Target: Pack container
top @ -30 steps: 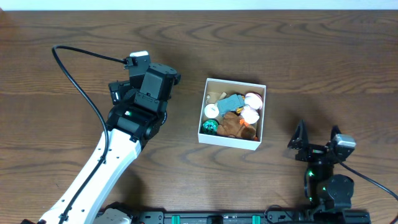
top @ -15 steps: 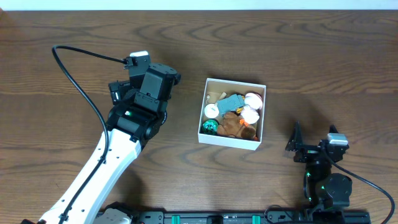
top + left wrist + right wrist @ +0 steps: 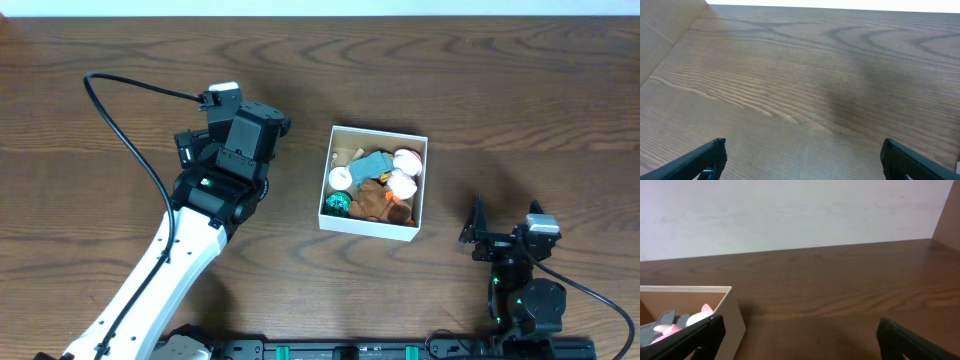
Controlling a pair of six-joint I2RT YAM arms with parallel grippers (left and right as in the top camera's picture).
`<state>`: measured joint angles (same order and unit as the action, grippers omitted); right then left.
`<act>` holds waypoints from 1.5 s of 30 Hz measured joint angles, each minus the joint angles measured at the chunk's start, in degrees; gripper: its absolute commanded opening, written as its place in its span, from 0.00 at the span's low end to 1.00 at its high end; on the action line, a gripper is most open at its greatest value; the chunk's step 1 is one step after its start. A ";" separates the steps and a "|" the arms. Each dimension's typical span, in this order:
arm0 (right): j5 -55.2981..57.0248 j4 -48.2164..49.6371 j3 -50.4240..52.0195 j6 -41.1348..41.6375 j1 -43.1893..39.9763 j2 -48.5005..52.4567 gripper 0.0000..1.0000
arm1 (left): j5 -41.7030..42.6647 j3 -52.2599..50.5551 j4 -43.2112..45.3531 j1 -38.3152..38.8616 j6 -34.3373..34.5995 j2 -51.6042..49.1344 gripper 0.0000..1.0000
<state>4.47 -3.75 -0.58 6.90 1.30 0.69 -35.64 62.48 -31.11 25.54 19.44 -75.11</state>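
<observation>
Toys [image 3: 380, 198] could spill from the centre box [image 3: 368, 228] if left gripper [image 3: 802, 152] or right gripper [image 3: 800, 330], both wide open and empty, clips it.

Nothing legible anywhere you look.
You can read no lettering, brand, number or sign on the white walls of the container [image 3: 365, 228], on the toys [image 3: 375, 200] inside it, or on the wooden worktop [image 3: 450, 70] in any of your three views.
</observation>
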 measured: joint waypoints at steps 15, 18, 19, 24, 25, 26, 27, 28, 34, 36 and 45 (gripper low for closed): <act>0.00 0.00 0.00 -0.02 0.00 0.00 0.99 | 0.07 -0.20 -0.48 0.00 0.00 4.59 0.98; 0.00 0.00 0.00 -0.02 0.00 0.00 0.99 | 0.02 -0.22 -0.63 0.00 -0.02 12.76 0.98; 0.00 0.00 0.02 -0.02 0.00 0.00 0.99 | 0.04 -0.22 -0.79 -0.04 -0.04 16.33 0.98; 0.00 0.00 0.02 -0.02 0.00 0.00 0.99 | -0.13 -0.17 -1.97 -2.56 -0.02 34.42 0.98; 0.00 -0.02 0.02 -0.02 0.00 0.00 0.99 | -0.13 -0.09 -2.86 -3.65 -0.02 38.29 0.98; 0.00 0.00 0.02 -0.02 0.00 0.00 0.99 | 0.33 0.02 -4.09 -4.50 -0.02 41.11 0.98; 0.00 0.02 0.02 -0.07 0.00 0.00 0.99 | 1.14 0.17 -6.19 -5.68 0.09 44.24 0.98; 0.00 0.00 0.02 -0.09 0.00 0.00 0.99 | 1.97 0.26 -8.63 -6.88 0.04 47.23 0.98; -0.02 -0.02 0.02 -0.17 0.00 0.00 0.99 | 8.79 -1.22 -20.81 -13.79 0.70 62.62 0.98; -0.02 -0.02 0.02 -0.17 0.00 0.00 0.99 | 10.38 -3.19 -22.49 -15.17 1.42 65.83 0.98; -0.04 -0.02 0.02 -0.17 0.00 0.00 0.99 | 15.96 -22.95 -20.41 -20.33 9.20 73.66 0.98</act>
<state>4.43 -3.77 -0.56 6.72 1.30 0.69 -19.68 39.53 -51.53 5.21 28.64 -1.45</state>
